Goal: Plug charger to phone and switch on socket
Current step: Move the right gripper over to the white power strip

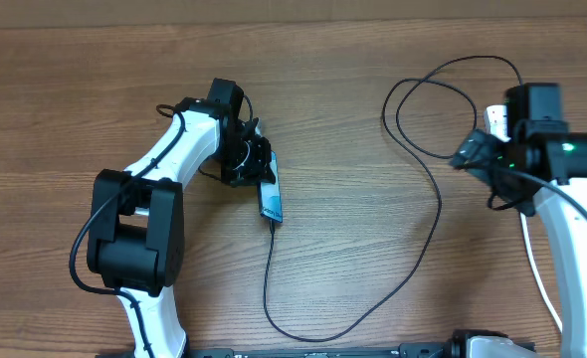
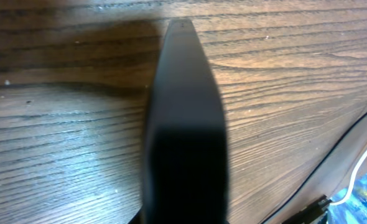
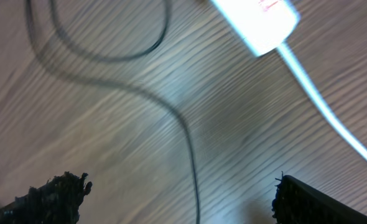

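step: charger (image 1: 413, 254) seems in phone (image 1: 271, 201), socket (image 3: 258, 18) not yet on | left pincer (image 1: 257, 164) gripping phone | right pincer (image 3: 177, 186) spread, socket ahead | next: advance, toggle socket on

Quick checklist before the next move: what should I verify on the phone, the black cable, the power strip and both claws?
1. Charger tip in the phone: looks ok. In the overhead view the cable runs into the phone's lower end.
2. Plug seated in the socket: cannot tell, because the right arm covers it from overhead.
3. Socket switch on: cannot tell. The right wrist view shows only a blurred red mark.
4. Right claw open and empty: ok.
5. Left claw open or shut: shut.
6. Left claw clear of the phone: no. It sits right at the phone's upper end.
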Controlling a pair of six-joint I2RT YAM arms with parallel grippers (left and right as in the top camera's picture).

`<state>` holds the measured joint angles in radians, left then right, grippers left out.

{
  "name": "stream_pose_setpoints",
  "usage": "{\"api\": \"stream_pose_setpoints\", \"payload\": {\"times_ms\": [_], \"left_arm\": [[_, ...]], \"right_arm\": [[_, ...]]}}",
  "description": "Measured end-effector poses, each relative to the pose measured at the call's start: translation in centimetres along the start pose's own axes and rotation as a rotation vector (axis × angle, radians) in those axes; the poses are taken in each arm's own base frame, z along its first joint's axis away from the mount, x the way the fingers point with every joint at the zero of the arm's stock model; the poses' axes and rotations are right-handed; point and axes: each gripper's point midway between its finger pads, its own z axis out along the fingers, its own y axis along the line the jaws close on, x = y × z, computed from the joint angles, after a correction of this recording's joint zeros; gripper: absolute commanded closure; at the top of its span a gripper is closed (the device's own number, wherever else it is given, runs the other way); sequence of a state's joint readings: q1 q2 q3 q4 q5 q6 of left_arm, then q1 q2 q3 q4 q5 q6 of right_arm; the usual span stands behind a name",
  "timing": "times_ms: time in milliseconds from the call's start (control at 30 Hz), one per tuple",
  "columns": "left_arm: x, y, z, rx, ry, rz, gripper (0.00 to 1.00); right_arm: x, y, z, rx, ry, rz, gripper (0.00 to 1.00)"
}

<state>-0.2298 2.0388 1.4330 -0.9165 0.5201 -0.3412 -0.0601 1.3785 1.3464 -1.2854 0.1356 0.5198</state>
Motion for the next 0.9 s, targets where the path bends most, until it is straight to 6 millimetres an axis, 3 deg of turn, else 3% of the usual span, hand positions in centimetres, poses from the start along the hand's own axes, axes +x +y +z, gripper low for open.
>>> {"api": "stream_pose_setpoints", "payload": {"times_ms": [233,533,900], "left_arm": [[-0.2,0.2,0.0,-0.011,-0.009,0.003,0.96],[-0.7,0.1,0.0,-0.008,-0.031,0.015,0.96],[-0.8,0.4,0.0,-0.029,-0.035,0.013,0.96]], "right_arm": [[-3.0,-3.4,2.9,0.071,0.01,0.137,0.0],[-5.2,-7.5,7.2,0.145,0.06,0.277,0.0],[-8.8,-8.9,11.0,0.13,-0.002,0.35,0.0]]}}
